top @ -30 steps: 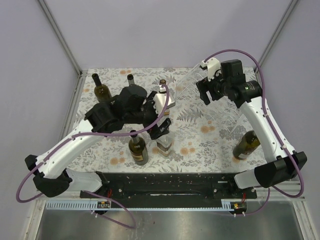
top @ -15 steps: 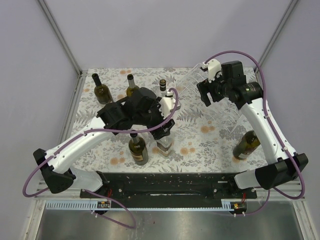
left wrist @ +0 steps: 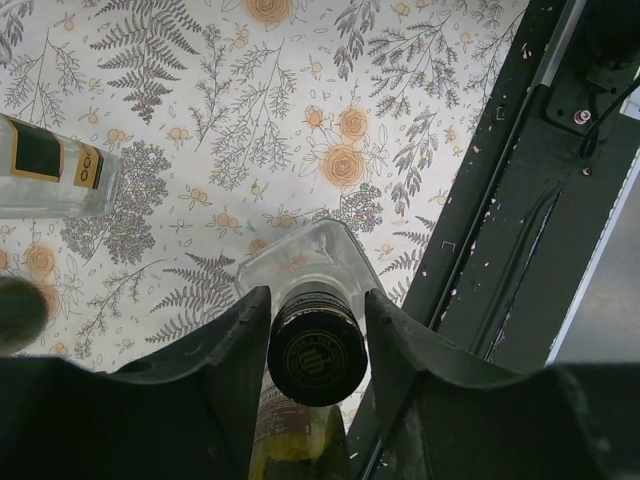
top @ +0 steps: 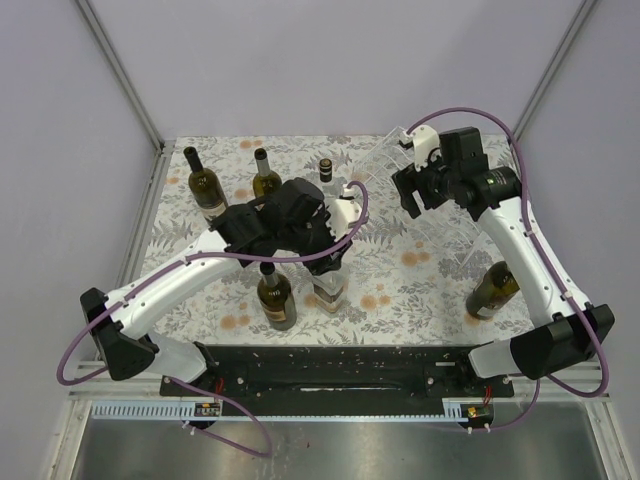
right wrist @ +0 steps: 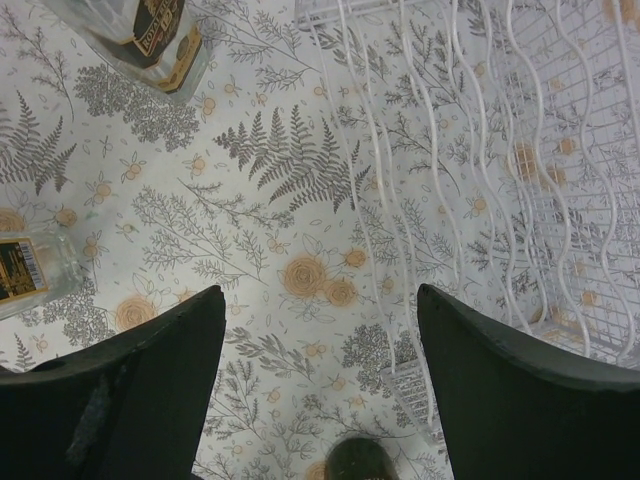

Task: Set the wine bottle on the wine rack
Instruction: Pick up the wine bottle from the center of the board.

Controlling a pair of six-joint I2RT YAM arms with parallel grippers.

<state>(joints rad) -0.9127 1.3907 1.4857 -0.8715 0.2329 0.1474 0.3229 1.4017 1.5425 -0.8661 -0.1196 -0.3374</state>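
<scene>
We look down on a table spread with a white cloth printed with grey ferns and orange roses (top: 400, 272), closed in by pale lilac walls (top: 330, 60) and slanting metal corner posts (top: 120, 70). A scuffed black base rail (top: 330, 365) runs along the near edge. The clear glass wine bottle with a black screw cap (top: 330, 295) stands upright on the cloth near the front, left of centre and well apart from the clear rack of thin wavy ribs (top: 442, 235) at the right rear. The left gripper (top: 334, 262) is over this bottle. In its wrist view the cap (left wrist: 318, 350) fills the gap between the dark fingers (left wrist: 235, 345), which are close to it on both sides and still closing, not yet gripping it. A dark green bottle with a pale label (top: 275, 298) stands just beside it on the left. Two more dark green bottles (top: 205, 183) stand at the back left, with a clear black-capped bottle (top: 325, 172) to their right. A green bottle (top: 493, 290) sits near the right edge, partly hidden by the right arm. The right gripper (top: 408, 195) hangs over the rack's left edge with its jaws spread wide and nothing between them. Its wrist view (right wrist: 320, 300) shows the ribs (right wrist: 450, 150) and bare cloth (right wrist: 300, 275) below.
</scene>
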